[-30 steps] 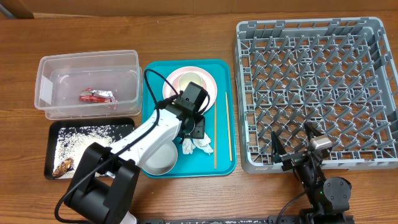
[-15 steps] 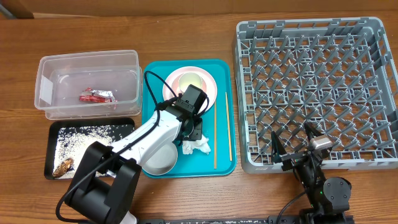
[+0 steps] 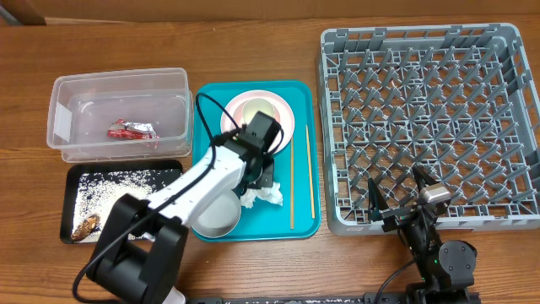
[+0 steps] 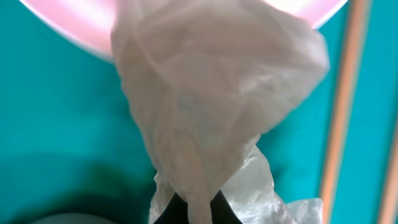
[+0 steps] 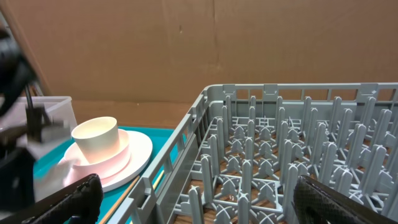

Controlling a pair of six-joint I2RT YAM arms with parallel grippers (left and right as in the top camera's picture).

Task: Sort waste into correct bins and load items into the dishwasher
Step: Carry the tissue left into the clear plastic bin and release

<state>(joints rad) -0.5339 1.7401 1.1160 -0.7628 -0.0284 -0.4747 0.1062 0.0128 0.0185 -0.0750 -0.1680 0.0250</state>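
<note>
- The tabletop (image 3: 253, 51) is carrying it all: rack (image 3: 324, 118) on the right, teal tray (image 3: 299, 224) in the middle, tub (image 3: 59, 118) and black tray (image 3: 126, 165) on the left.
- The rack is sitting empty, so no dish is loaded yet; I judge you are working the waste step.
- Your left arm (image 3: 211, 177) is reaching over the teal tray, its jaws clamped together on the tissue (image 4: 211, 106).
- The teal tray is holding a bowl (image 3: 218, 218) at its near left, the plate (image 3: 285, 114) with a cup (image 3: 257, 108) at its far end, and chopsticks (image 3: 292, 186) along its right side.
- The tub is holding the wrapper (image 3: 131, 131); I judge the tissue is going there too.
- The black tray is holding rice (image 3: 118, 181) and brown bits (image 3: 84, 226).
- Your right arm (image 3: 426, 228) is hanging at the rack's near edge, jaws wide apart and empty.
- The tissue is bunching between bowl and chopsticks, near the plate; whether it is off the tray I cannot tell.
- The next move, as I judge it, is calling for a straight lift until the loose tail is clearing the bowl, then a swing left over the tub before you are letting go.
</note>
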